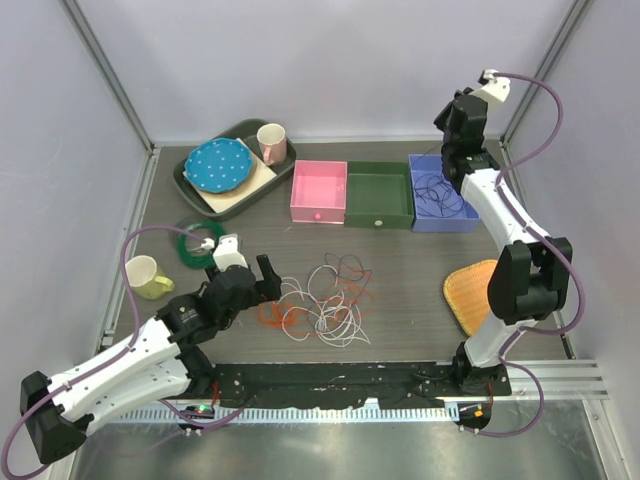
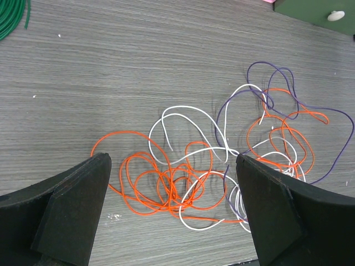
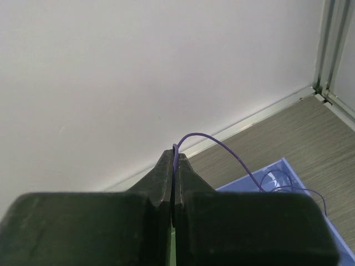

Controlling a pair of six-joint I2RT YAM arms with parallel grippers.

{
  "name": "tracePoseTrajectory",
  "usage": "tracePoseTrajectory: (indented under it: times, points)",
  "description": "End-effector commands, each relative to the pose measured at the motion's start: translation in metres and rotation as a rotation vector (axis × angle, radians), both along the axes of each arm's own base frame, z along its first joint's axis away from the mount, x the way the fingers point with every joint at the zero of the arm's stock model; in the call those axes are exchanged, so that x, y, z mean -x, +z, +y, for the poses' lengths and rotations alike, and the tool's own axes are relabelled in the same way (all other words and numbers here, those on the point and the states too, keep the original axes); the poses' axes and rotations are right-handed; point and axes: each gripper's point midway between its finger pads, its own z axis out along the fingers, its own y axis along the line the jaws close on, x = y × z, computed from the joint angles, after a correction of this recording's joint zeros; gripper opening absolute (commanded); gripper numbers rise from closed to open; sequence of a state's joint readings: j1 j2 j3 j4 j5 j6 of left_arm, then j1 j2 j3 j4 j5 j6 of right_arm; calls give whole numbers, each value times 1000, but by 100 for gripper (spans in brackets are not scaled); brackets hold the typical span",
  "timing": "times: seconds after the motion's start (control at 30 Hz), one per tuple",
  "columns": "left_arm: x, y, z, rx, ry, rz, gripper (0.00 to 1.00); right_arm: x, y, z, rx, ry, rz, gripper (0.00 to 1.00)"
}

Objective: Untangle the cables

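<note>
Over the tangle point(image 2: 183, 188) on the tabletop point(image 2: 111, 66), your left hand point(image 2: 172, 166) hangs with its fingers wide apart, holding nothing.
Your right hand point(image 3: 175, 160) is raised at the far right, clamped tight on one purple cable point(image 3: 222, 148) that trails down into the blue bin point(image 1: 445, 225). The orange, white and purple loops below the left hand cross one another many times. If you close there, you will likely catch several strands together, and lifting them would cinch the knot instead of loosening it. The whole pile could also drag along. On the right, lifting further may pull the wire back out of the bin. It looks separate from the pile, though the top view is too coarse to be sure.
</note>
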State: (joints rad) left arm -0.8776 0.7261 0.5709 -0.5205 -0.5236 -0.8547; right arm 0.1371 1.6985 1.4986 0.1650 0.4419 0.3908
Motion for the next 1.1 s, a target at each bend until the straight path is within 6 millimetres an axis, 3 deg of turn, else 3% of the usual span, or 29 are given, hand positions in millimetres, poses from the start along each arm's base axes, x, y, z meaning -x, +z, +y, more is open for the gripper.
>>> tracePoseTrajectory:
  times: [0.0, 0.27, 0.4, 0.6, 0.73, 0.83, 1.07]
  points:
    - [-7, 6, -1, 5, 15, -38, 100, 14, 69, 12, 8, 41, -150, 1]
    - [-6, 5, 0, 0, 14, -31, 100, 35, 123, -13, 159, -85, -203, 1]
    - [-6, 7, -1, 10, 12, -38, 100, 40, 126, -11, 186, -66, -190, 1]
    - [-6, 4, -1, 1, 12, -29, 100, 38, 115, -6, 203, -32, -170, 1]
    - [-7, 2, 0, -8, 17, -26, 100, 48, 145, -22, 265, -127, -194, 1]
    - [-8, 2, -2, -6, 18, -26, 100, 53, 153, -28, 309, -158, -173, 1]
    - [-8, -1, -6, -8, 5, -13, 100, 53, 110, -18, 209, -97, -147, 1]
